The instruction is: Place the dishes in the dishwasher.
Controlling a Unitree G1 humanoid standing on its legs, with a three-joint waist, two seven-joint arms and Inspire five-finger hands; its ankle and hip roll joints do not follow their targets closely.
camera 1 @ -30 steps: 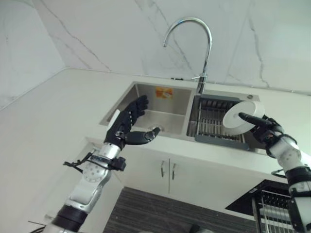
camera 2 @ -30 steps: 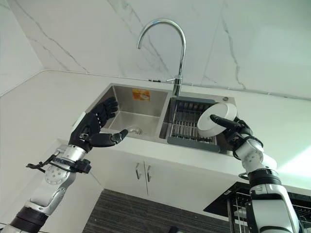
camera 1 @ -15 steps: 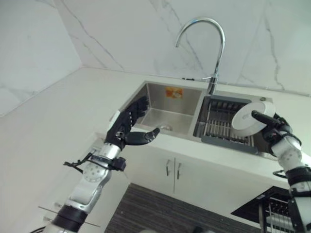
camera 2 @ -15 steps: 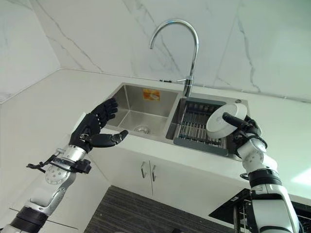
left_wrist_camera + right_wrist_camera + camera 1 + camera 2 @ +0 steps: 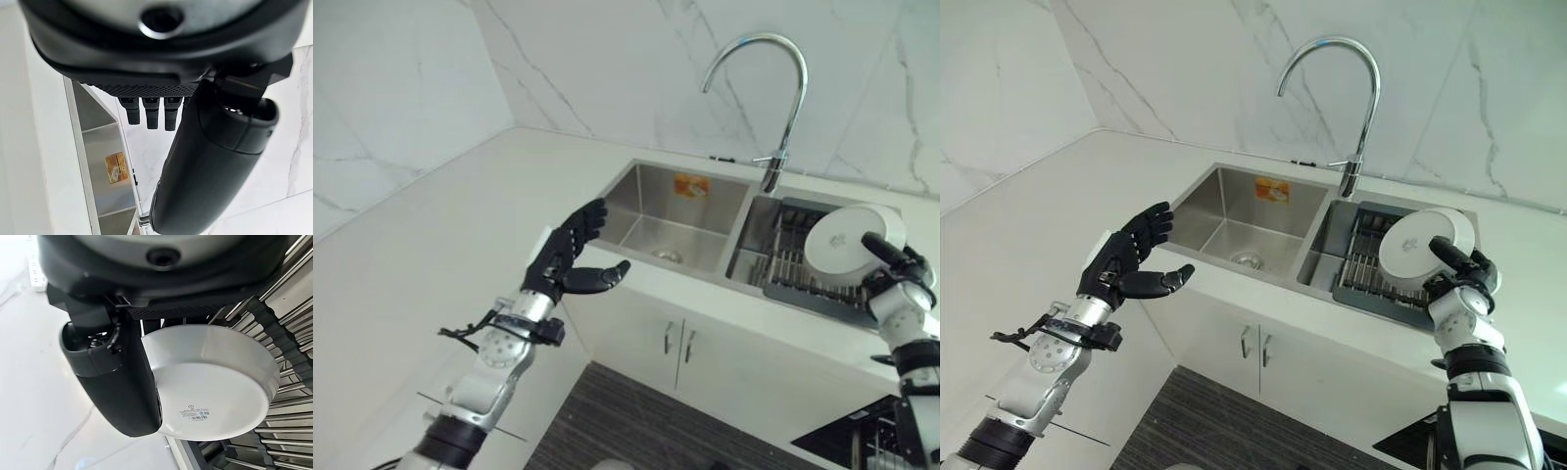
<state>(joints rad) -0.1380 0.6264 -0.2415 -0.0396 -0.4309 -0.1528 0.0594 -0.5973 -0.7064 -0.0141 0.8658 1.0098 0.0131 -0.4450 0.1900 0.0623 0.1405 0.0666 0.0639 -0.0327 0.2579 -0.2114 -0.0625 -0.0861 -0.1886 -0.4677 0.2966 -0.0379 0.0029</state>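
Note:
A white bowl (image 5: 850,238) is held on edge above the right sink basin, its underside facing me. My right hand (image 5: 893,275) is shut on it, thumb across the base; the right wrist view has the thumb (image 5: 115,382) pressed on the bowl (image 5: 215,382) over the drying rack bars. My left hand (image 5: 570,257) hovers open in front of the counter edge, left of the sink, fingers straight and thumb out, holding nothing. The left wrist view looks past its thumb (image 5: 210,161) at the sink wall.
A double steel sink (image 5: 680,211) is set in the white counter, with a dark drying rack (image 5: 795,279) in the right basin and a tall curved faucet (image 5: 781,93) behind. White cabinet doors (image 5: 680,343) sit below. A dishwasher rack corner (image 5: 871,446) lies at lower right.
The camera has swung, shifting the whole scene to the right. The right hand has closed on the bowl, which is at about the same height. The left hand stays open in the same pose.

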